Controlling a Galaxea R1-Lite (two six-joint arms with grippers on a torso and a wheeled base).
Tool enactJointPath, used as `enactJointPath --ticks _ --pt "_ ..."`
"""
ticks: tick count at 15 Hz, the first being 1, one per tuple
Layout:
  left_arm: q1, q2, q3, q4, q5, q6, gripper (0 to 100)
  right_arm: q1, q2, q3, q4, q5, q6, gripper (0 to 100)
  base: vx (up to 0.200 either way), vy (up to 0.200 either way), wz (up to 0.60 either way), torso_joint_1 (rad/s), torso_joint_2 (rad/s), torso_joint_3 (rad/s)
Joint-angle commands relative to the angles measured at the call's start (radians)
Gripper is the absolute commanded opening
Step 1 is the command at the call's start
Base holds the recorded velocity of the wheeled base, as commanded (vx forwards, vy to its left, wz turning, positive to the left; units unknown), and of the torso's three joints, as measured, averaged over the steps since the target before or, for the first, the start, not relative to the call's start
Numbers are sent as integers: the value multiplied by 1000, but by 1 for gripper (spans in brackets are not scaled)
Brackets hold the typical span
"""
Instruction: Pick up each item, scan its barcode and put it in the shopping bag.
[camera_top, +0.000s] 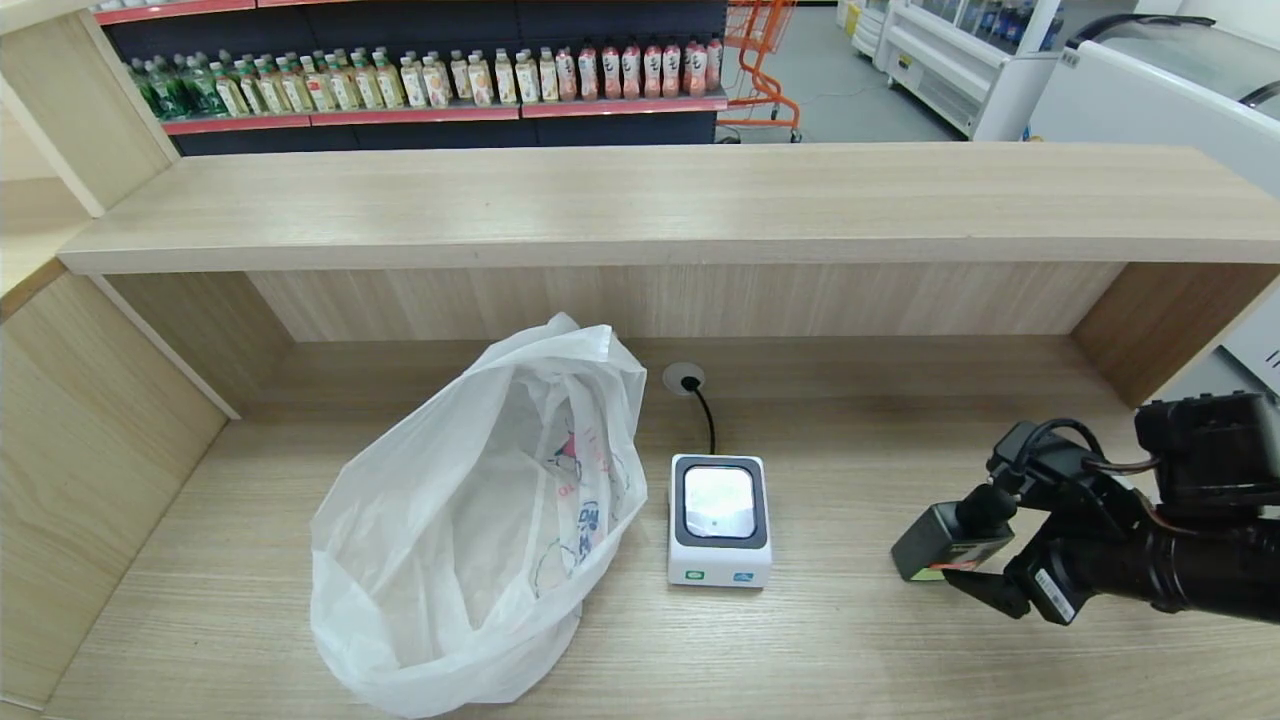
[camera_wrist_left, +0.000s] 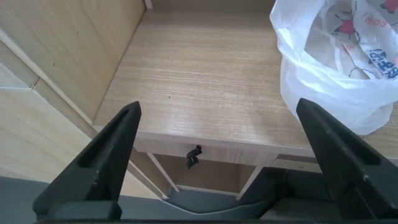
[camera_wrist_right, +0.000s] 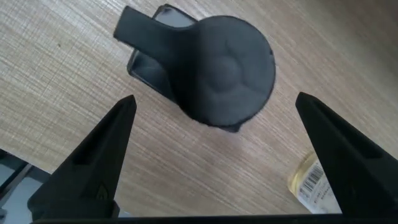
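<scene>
Over on the robot's right, the right gripper (camera_wrist_right: 216, 101) hangs above the worktop (camera_top: 850, 650) with its fingers (camera_wrist_right: 93, 168) spread wide and gripping nothing. Under it stands a dark container (camera_wrist_right: 224, 68) with a round black cap and a tab sticking out. From the wrist it sits in the gap between the two fingers, just beyond their tips and touching neither. From the head, the dark container (camera_top: 945, 545) is on the worktop at the arm's front end, well to the right of the scanner (camera_top: 720, 520).

A small yellowish bottle (camera_wrist_right: 309, 183) with a barcode label lies near one finger, flat on the wood.

The white shopping bag (camera_top: 470, 540) stands slumped but open-mouthed just left of the scanner, almost touching it.

The left gripper (camera_wrist_left: 219, 107) is open too, its fingers (camera_wrist_left: 99, 162) far apart and empty, hanging over the worktop's near edge, with the shopping bag (camera_wrist_left: 336, 81) off to one side of it.
</scene>
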Motion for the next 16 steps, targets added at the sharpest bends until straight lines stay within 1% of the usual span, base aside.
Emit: enactJointPath --ticks 1,4,8,9,13,16 --pt "-1 0 0 0 0 0 100 5 47 -8 -13 4 -3 100 0 0 0 0 0 0" --pt "1 0 0 0 0 0 100 32 70 -27 -36 82 -3 100 0 0 0 0 0 0" --pt "-1 0 0 0 0 0 100 45 107 -44 -50 89 -22 100 0 0 0 0 0 0" --pt "-1 0 0 0 0 0 100 49 111 -47 -51 89 -22 0 0 0 0 0 0 0" --pt "-1 0 0 0 0 0 100 74 130 -47 -93 89 -23 0 0 0 0 0 0 0" --pt "-1 0 0 0 0 0 100 71 93 -7 -106 89 -22 0 0 0 0 0 0 0"
